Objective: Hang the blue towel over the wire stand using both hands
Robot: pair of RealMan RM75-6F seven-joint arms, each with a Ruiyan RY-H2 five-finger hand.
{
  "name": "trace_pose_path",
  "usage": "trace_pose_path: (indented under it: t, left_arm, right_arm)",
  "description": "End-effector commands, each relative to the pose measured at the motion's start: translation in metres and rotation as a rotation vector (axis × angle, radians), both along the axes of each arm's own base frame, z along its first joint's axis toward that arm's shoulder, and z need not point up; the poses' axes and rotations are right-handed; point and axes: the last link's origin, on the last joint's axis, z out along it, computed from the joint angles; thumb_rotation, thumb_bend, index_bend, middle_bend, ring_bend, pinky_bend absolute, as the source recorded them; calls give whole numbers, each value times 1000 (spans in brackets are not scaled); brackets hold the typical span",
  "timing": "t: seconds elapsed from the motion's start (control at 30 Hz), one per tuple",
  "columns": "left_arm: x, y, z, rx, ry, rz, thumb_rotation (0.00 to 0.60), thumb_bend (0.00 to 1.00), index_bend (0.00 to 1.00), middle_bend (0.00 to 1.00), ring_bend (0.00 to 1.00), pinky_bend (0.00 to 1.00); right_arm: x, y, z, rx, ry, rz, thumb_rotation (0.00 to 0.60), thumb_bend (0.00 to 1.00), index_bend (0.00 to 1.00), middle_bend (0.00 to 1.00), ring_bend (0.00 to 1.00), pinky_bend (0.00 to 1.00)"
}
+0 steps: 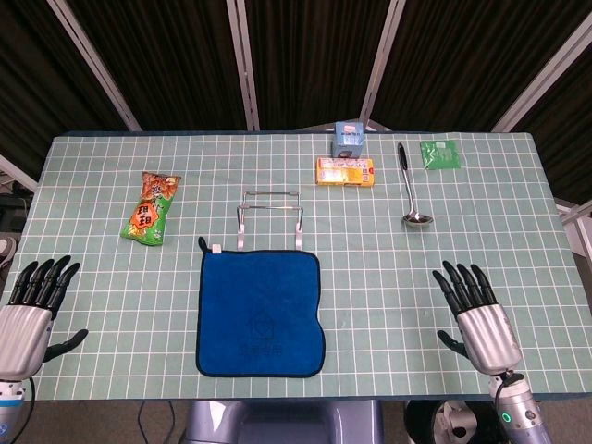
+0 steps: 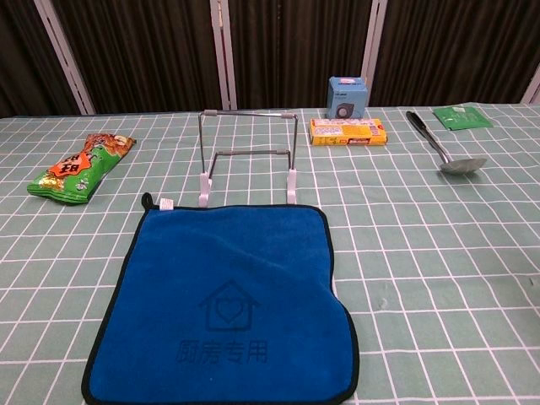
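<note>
Green gridded table point(image 1: 111, 370) carries a blue towel point(image 1: 261, 313) lying flat, with a wire stand point(image 1: 271, 220) upright just behind it. Also on it: snack bag point(image 1: 152, 209), yellow box point(image 1: 347, 171), small blue box point(image 1: 349, 139), ladle point(image 1: 411, 188), green packet point(image 1: 440, 154).

Left robot hand point(image 1: 32, 310) empty, fingers spread, right robot hand point(image 1: 476, 310) likewise

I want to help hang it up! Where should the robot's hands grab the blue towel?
Probably at the blue towel's two far corners, beside the wire stand. It lies flat, so the left hand comes in from the left edge and the right hand from the right, pinching the black hem and lifting it over the top bar.
</note>
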Motion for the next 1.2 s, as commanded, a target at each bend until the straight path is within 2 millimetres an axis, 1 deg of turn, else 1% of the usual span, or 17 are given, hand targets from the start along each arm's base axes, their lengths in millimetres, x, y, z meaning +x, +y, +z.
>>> trace_pose_path:
  t: [0.03,0.17,0.23,0.3,0.4,0.47,0.53,0.6,0.67,0.73,0.77,0.83,0.97,1.07,1.2]
  left_arm:
    - [0,1,-1,-4,-2,1,600,0,0,0,0,0]
    - [0,2,0,-1,-9,1,600,0,0,0,0,0]
    - [0,3,0,2,-7,2,600,0,0,0,0,0]
    - [-2,4,0,3,-3,9,600,0,0,0,0,0]
    - [-4,8,-1,4,2,24,600,0,0,0,0,0]
    - [-5,12,-4,1,14,33,600,0,0,0,0,0]
    - [-7,14,-6,1,24,44,600,0,0,0,0,0]
    - [-9,16,-8,1,35,58,600,0,0,0,0,0]
    - [-10,17,-10,2,41,65,600,0,0,0,0,0]
    - [-11,18,-11,3,49,74,600,0,0,0,0,0]
    - [-12,19,-12,2,54,78,600,0,0,0,0,0]
    - [-13,20,-14,1,61,84,600,0,0,0,0,0]
    - [-16,23,-17,-1,71,101,600,0,0,0,0,0]
    - [-19,25,-19,-7,77,115,600,0,0,0,0,0]
    - [-20,26,-21,-10,84,120,600,0,0,0,0,0]
  right_arm:
    - [0,0,-1,12,-2,-1,600,0,0,0,0,0]
    - [-1,1,-8,63,-1,-1,600,0,0,0,0,0]
    - [4,-3,-16,103,1,23,600,0,0,0,0,0]
    - [13,-11,-27,150,11,63,600,0,0,0,0,0]
    - [34,-27,-44,236,43,148,600,0,0,0,0,0]
    - [57,-44,-59,307,76,232,600,0,0,0,0,0]
    - [76,-57,-71,355,92,294,600,0,0,0,0,0]
    - [95,-71,-87,405,107,355,600,0,0,0,0,0]
    - [104,-78,-97,428,117,380,600,12,3,0,0,0]
    - [112,-87,-111,456,142,405,600,53,30,0,0,0]
    - [115,-91,-117,466,158,413,600,87,61,0,0,0]
    - [118,-96,-126,480,180,424,600,125,107,0,0,0]
    - [122,-107,-150,505,223,441,600,148,107,0,0,0]
    - [116,-110,-159,508,247,453,600,154,115,0,0,0]
    - [109,-114,-164,509,279,463,600,154,117,0,0,0]
